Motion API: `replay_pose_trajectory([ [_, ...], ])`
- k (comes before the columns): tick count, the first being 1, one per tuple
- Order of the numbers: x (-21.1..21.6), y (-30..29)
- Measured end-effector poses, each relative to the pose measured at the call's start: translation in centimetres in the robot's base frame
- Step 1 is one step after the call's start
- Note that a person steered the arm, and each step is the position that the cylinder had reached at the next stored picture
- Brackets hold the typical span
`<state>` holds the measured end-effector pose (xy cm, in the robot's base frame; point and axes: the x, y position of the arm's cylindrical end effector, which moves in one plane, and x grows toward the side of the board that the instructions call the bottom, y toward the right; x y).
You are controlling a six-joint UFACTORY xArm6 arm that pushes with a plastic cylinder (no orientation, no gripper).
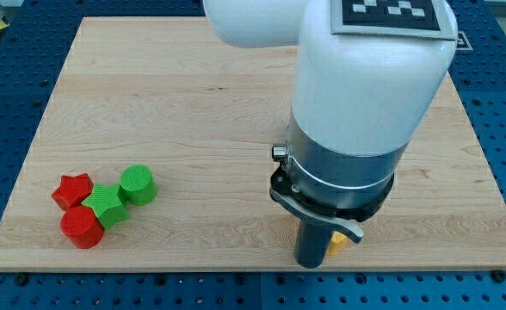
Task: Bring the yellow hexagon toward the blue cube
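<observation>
A small part of a yellow block (pixel 338 244) shows near the view's bottom, right of centre; its shape cannot be made out because the arm covers most of it. My tip (pixel 311 263) stands on the board right beside it, on its left, and seems to touch it. No blue cube shows anywhere; the large white and grey arm body (pixel 365 103) hides much of the board's right half.
A cluster of blocks lies at the view's bottom left: a red star (pixel 72 189), a green star, a green cylinder (pixel 138 184) and a red cylinder (pixel 82 226). The board's bottom edge (pixel 253 269) runs just below my tip.
</observation>
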<state>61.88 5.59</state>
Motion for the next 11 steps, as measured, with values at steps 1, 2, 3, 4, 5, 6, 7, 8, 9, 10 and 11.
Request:
replay_pose_trajectory([
  [1, 0.0, 0.5],
  [2, 0.0, 1.4],
  [3, -0.1, 2.4],
  [4, -0.1, 3.0],
  [5, -0.1, 3.4],
  [6, -0.5, 3.5],
  [7, -1.4, 3.5],
  [8, -2.3, 3.5],
  [9, -3.3, 3.5],
  [10, -3.9, 4.1],
  [11, -3.2, 8.7],
])
